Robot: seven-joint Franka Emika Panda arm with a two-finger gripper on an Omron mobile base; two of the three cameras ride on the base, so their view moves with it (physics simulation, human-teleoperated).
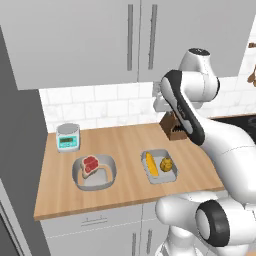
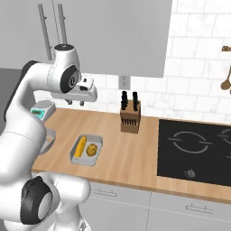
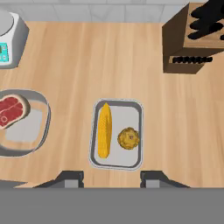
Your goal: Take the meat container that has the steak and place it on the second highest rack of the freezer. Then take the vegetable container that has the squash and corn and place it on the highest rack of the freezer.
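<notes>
The round grey meat container sits on the wooden counter with the red steak in it. To its right lies the rectangular vegetable container, which holds the yellow corn and the lumpy squash. My gripper hangs high above the vegetable container and points down. It is open, with nothing between its fingertips. The freezer shows its grey side at the left edge. Its racks are hidden.
A small kitchen scale stands at the back left of the counter. A knife block is at the back right. A black cooktop lies further right. Wall cabinets hang above the counter.
</notes>
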